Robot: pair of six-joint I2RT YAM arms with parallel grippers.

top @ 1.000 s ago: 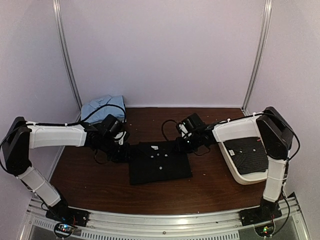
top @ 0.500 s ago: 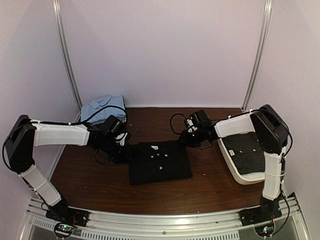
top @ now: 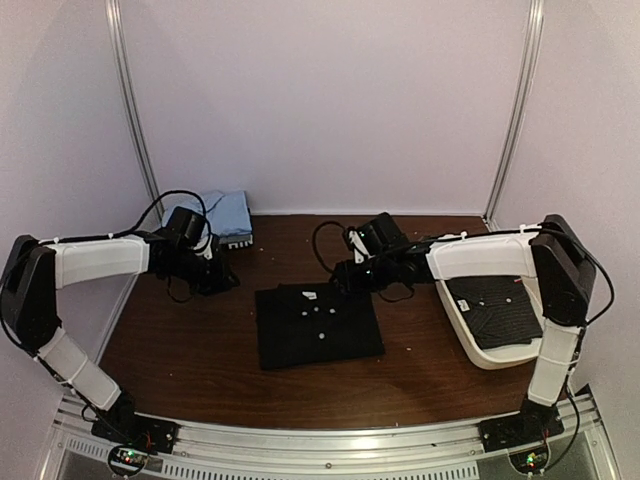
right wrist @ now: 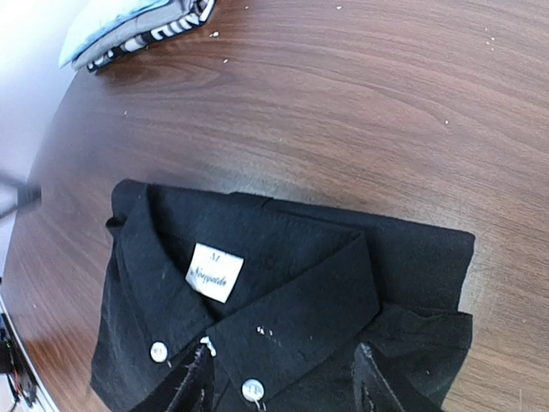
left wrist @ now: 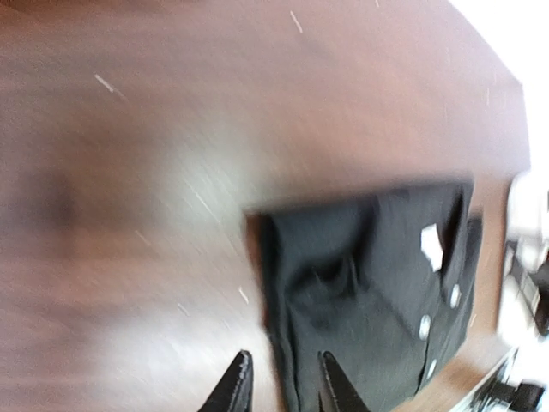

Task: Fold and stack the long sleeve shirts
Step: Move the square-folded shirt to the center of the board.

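A plain black long sleeve shirt (top: 318, 325) lies folded on the middle of the brown table, collar to the far side, with small white buttons. A second dark shirt with a fine pale pattern (top: 497, 312) lies in the white tray. My right gripper (top: 343, 282) hovers over the far right part of the black shirt (right wrist: 283, 283). Its fingers stand wide apart either side of the collar, open (right wrist: 281, 378), holding nothing. My left gripper (top: 222, 282) is left of the shirt, clear of it. In the blurred left wrist view its jaws (left wrist: 283, 378) show a narrow empty gap, with the shirt (left wrist: 369, 283) ahead.
The white tray (top: 470, 262) stands at the right side of the table. A folded light blue cloth pile (top: 215, 212) sits in the back left corner, and appears at the upper left in the right wrist view (right wrist: 137, 26). White walls enclose the table.
My left arm has drawn back to the left, away from the black shirt's left edge. My right gripper has moved left over the collar and opened wider.
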